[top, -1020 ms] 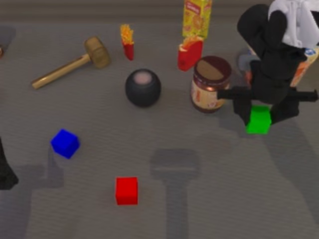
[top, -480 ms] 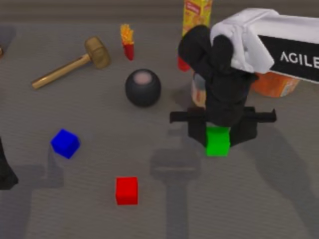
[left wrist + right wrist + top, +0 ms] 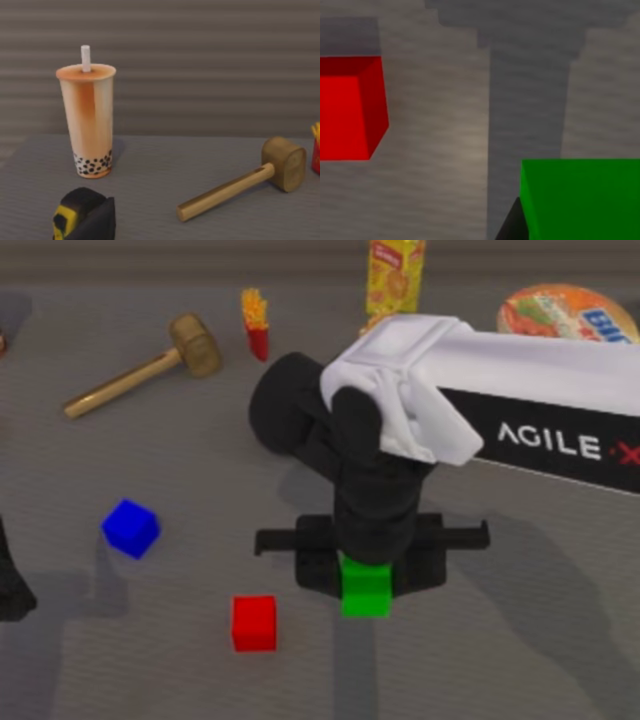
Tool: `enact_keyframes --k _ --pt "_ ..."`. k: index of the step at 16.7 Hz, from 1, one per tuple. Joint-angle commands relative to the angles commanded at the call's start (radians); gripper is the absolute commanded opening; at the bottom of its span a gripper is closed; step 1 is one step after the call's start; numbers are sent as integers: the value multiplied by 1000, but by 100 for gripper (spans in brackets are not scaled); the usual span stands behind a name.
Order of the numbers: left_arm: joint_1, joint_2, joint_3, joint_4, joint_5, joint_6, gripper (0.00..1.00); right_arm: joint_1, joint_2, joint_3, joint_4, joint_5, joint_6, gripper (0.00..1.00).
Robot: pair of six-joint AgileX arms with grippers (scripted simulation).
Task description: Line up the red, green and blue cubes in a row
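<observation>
My right gripper (image 3: 366, 585) is shut on the green cube (image 3: 366, 591) and holds it above the table near the front middle. The red cube (image 3: 254, 623) rests on the table just to the left of it, with a gap between them. In the right wrist view the green cube (image 3: 580, 200) fills the near corner and the red cube (image 3: 350, 107) lies off to the side. The blue cube (image 3: 130, 527) sits farther left, turned at an angle. My left arm (image 3: 12, 585) is parked at the left edge.
A wooden mallet (image 3: 140, 368) lies at the back left, with a small fries carton (image 3: 256, 325) and a yellow box (image 3: 394, 275) behind. A noodle bowl (image 3: 565, 312) stands back right. The left wrist view shows a bubble tea cup (image 3: 89, 122) and the mallet (image 3: 245, 182).
My right arm has carried the green cube from the back right, beside the jar, forward and to the left, down close to the red cube. The jar and dark ball are now hidden under the arm.
</observation>
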Motion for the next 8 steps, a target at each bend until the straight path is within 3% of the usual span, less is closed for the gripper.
enact_keyframes --k 8 --pt "0 0 0 0 0 0 100 -1 38 -68 106 0 0 0"
